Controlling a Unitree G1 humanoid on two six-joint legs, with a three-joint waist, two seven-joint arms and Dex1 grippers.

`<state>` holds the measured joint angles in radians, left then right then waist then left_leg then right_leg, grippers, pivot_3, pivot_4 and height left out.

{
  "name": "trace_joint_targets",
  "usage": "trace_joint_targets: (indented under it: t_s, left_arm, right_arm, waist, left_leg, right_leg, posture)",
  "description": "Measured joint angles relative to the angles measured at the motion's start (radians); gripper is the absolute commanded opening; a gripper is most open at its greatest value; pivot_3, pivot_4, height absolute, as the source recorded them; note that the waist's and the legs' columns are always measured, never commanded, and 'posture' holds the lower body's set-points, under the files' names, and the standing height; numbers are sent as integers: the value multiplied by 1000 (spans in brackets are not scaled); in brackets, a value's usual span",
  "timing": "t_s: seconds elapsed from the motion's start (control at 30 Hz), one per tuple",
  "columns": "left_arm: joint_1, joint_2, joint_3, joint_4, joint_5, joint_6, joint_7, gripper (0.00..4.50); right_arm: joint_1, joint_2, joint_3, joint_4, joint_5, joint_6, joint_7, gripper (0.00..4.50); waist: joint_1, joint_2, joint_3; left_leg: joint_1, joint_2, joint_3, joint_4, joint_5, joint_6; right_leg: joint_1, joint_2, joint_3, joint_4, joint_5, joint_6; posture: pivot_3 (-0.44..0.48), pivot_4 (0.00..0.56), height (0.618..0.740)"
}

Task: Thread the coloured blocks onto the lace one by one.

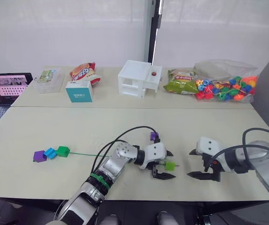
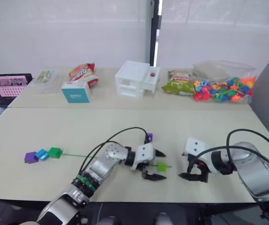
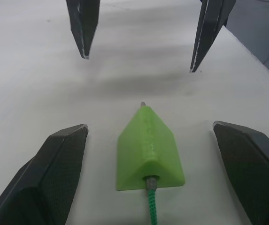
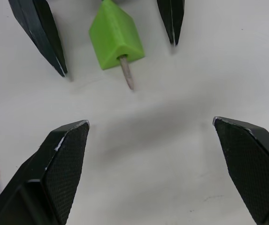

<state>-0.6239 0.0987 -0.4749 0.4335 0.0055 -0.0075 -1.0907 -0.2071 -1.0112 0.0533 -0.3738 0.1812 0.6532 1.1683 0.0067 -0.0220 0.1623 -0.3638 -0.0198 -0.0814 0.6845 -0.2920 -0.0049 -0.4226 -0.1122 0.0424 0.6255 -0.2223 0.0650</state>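
while three small plastic cubes (image 1: 51, 153) sit strung at left of frame on the thin green lace (image 1: 82, 154), the light green prism (image 1: 170, 165) rides its grey tip at lower centre between two wide-open, empty hands, left hand (image 1: 164, 165) and right hand (image 1: 196, 163), leaving the purple cube (image 1: 154, 136) unthreaded.

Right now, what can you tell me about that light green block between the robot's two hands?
The light green block is a small, smooth plastic-looking prism lying flat on the pale table, one edge up. The green lace goes in one face and its grey tip pokes out the opposite side. It sits between the left hand's open fingers, untouched, with the open right hand facing it.
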Motion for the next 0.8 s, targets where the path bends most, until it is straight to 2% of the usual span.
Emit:
trace_joint_targets:
  t_s: [0.27,0.53,0.77,0.8]
  left_arm:
    - [-12,14,-33,0,25,-9,-9,1364]
    - [-20,31,-38,-8,33,-9,-6,1349]
    - [-19,43,-39,-23,33,1,3,1349]
    - [-18,44,-39,-25,33,2,4,1349]
  right_arm:
    - [-1,21,19,-19,12,2,-43,4500]
    - [-85,44,144,24,-21,-9,-57,4500]
    - [-95,60,190,22,-19,0,-58,2313]
    - [-95,60,195,21,-21,-1,-60,2271]
  waist:
    - [3,0,0]
    - [-6,0,0]
    - [-9,0,0]
    - [-9,0,0]
  left_leg:
    - [0,0,0,1,0,0]
    - [2,0,0,2,0,0]
    - [2,0,0,2,0,0]
    - [2,0,0,2,0,0]
  right_leg:
    - [2,0,0,-1,0,0]
    - [2,0,0,0,0,0]
    - [2,0,0,1,0,0]
    - [2,0,0,1,0,0]
  posture:
    - [0,150,740]
    - [0,150,740]
    - [0,150,740]
    - [0,150,740]
